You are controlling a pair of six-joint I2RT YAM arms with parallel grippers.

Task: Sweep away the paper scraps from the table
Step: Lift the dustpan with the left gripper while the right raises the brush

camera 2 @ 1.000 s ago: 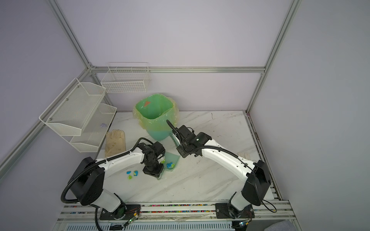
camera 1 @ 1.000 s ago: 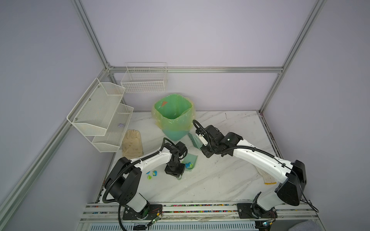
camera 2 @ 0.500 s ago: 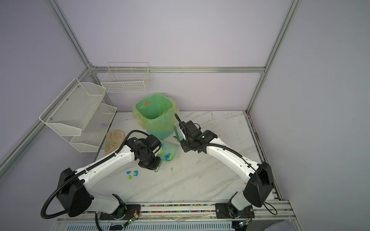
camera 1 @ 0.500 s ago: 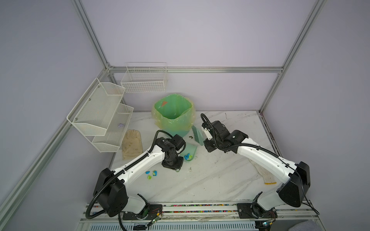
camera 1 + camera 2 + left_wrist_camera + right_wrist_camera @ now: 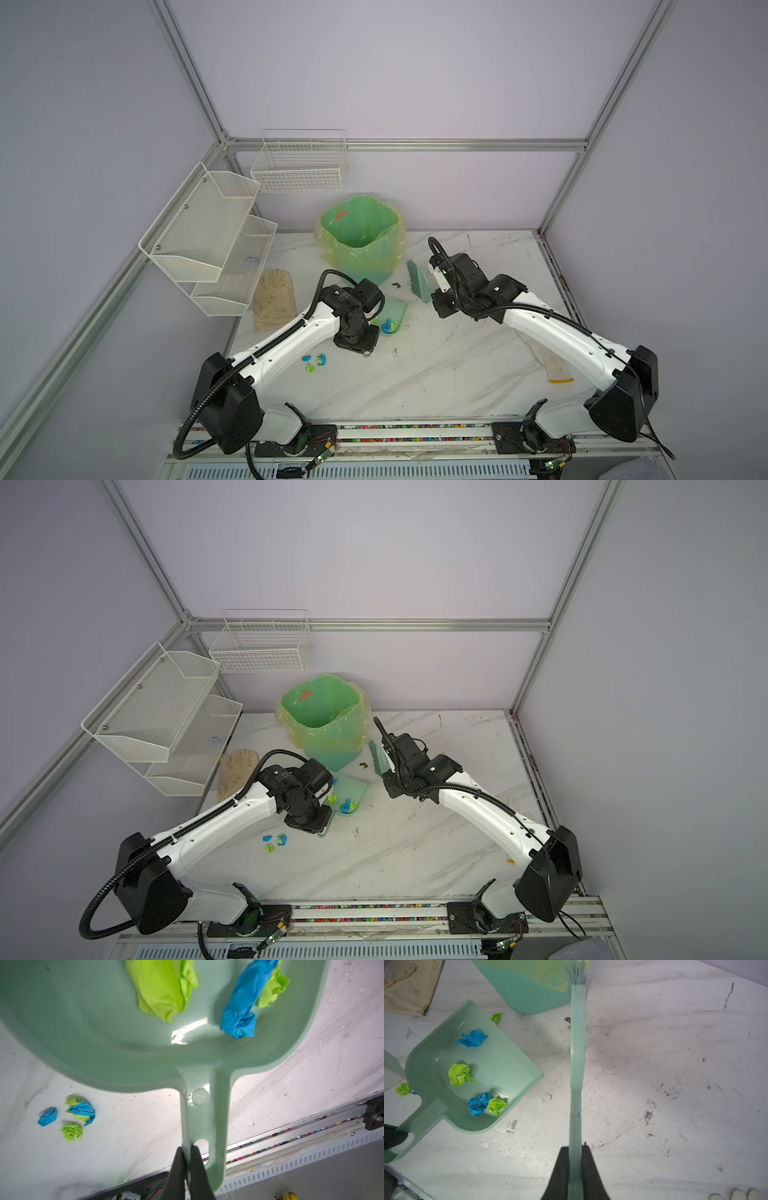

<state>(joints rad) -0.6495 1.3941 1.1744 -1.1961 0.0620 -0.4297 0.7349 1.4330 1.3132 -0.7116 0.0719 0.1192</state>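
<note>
A: The dustpan (image 5: 83,1032)?
B: Glossy, smooth mint plastic; the paper scraps (image 5: 478,1104) look crumpled and matt.
A: And the worktop (image 5: 675,1105)?
B: Marble-look, scuffed, scratched. The glove (image 5: 274,299) is coarse beige cloth.

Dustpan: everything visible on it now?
The dustpan is pale mint green, glossy plastic: a flat tray with a raised curved back wall, an open straight lip and a flat handle with a slot. The left gripper is shut on the handle's edge at that slot. Four paper scraps, blue and lime, lie inside. It is near the bin; whether it touches the table I cannot tell.
</note>
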